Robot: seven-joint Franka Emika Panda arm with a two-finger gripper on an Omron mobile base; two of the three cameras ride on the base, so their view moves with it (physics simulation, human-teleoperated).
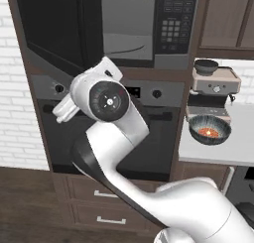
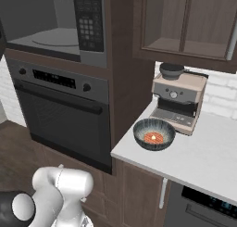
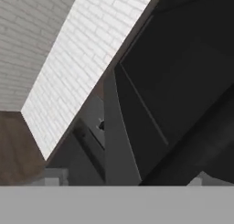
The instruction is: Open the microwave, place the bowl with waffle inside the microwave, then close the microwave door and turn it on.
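Observation:
The microwave (image 1: 149,24) stands open, and its glass turntable (image 1: 124,47) shows inside. Its dark-glass microwave door (image 1: 49,24) is swung out to the left. In the hand view the microwave door (image 3: 183,81) is seen close up from below, tilted. My gripper (image 1: 62,110) hangs below the door's lower edge, in front of the oven. In the hand view the gripper (image 3: 128,179) has its tips wide apart with nothing between them. The bowl (image 1: 210,129) with orange-red waffle sits on the white counter (image 1: 238,143) to the right. The right base view shows the bowl (image 2: 154,134) in front of the espresso machine.
A black wall oven (image 1: 154,138) with knobs and a bar handle sits under the microwave. A beige espresso machine (image 2: 178,98) stands behind the bowl on the counter (image 2: 203,166). Upper cabinets (image 2: 185,22) hang above it. Drawers (image 1: 99,207) lie below the oven.

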